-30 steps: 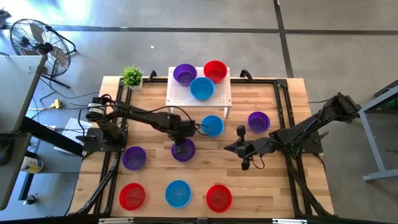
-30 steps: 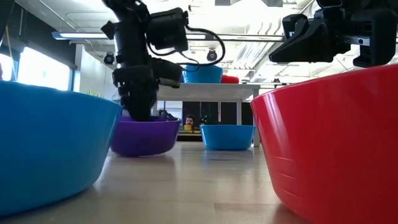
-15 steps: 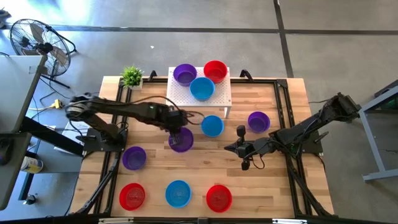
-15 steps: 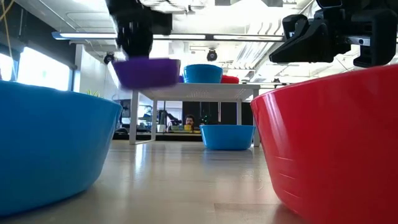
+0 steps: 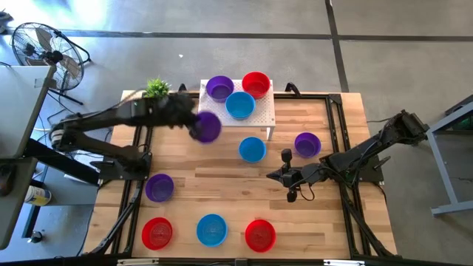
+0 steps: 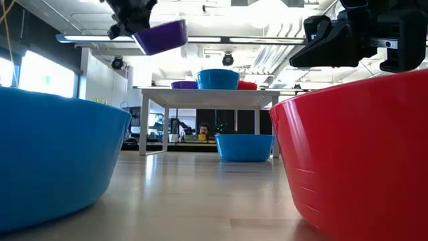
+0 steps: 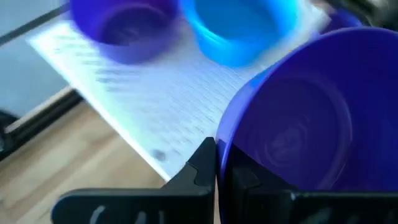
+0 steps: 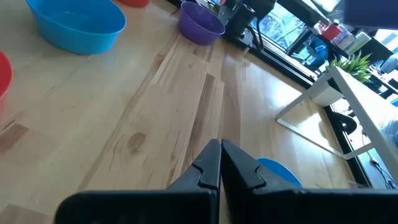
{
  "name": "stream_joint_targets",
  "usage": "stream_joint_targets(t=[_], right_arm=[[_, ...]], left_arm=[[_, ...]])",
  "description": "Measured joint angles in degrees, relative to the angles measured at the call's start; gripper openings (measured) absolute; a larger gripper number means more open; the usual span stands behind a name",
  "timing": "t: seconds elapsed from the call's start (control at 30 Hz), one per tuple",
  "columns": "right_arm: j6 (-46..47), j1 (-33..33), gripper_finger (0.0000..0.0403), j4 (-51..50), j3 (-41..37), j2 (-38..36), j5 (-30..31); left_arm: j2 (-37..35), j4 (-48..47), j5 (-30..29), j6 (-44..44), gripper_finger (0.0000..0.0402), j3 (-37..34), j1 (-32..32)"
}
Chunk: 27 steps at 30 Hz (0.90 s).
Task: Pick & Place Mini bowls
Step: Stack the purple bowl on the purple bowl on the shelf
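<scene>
Currently mid-carry: left gripper (image 7: 216, 163) clamps purple bowl (image 5: 207, 126) rim, aloft beside white stand (image 5: 260, 112). Next: lower onto stand, release. Right gripper (image 8: 219, 163) closed, idle.

A robotics lab or workshop. A butcher-block table (image 5: 310, 222) stands on a bare grey concrete floor (image 5: 222, 55) crossed by dark seams. A black metal frame (image 5: 347, 159) edges the table and carries two dark robot arms, one on each side. On the floor to the far left stands a fan (image 5: 41, 44), with a yellow power plug (image 5: 69, 123) and cables nearby. The low view looks into a big open room: long ceiling strip lights (image 6: 107, 39), a ceiling camera (image 6: 228, 59), bright windows (image 6: 47, 73) on the left, and a person (image 6: 203, 131) far back.
</scene>
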Motion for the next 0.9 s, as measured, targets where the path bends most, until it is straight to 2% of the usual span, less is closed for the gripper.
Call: stream_joint_targets(t=[0.17,0.33,0.4,0.5,0.67,0.9], right_arm=[[-0.4,0.0,0.0,0.0,0.0,0.0,0.0],[-0.5,0.0,0.0,0.1,0.0,0.0,0.0],[-0.5,0.0,0.0,0.1,0.0,0.0,0.0],[-0.6,0.0,0.0,0.0,0.0,0.0,0.0],[-0.6,0.0,0.0,0.0,0.0,0.0,0.0],[-0.4,0.0,0.0,0.0,0.0,0.0,-0.3]], left_arm=[[0.2,4.0,7.7,2.1,0.0,-0.1,14.4],[3.5,17.8,21.5,1.4,0.0,-0.1,26.5],[5.1,21.3,25.0,-0.3,0.0,1.2,29.6],[8.3,20.4,26.1,-0.9,0.0,4.0,32.1],[14.4,18.0,26.6,-0.8,0.0,8.8,32.0],[20.0,16.0,24.7,-0.3,0.0001,10.1,32.1]])
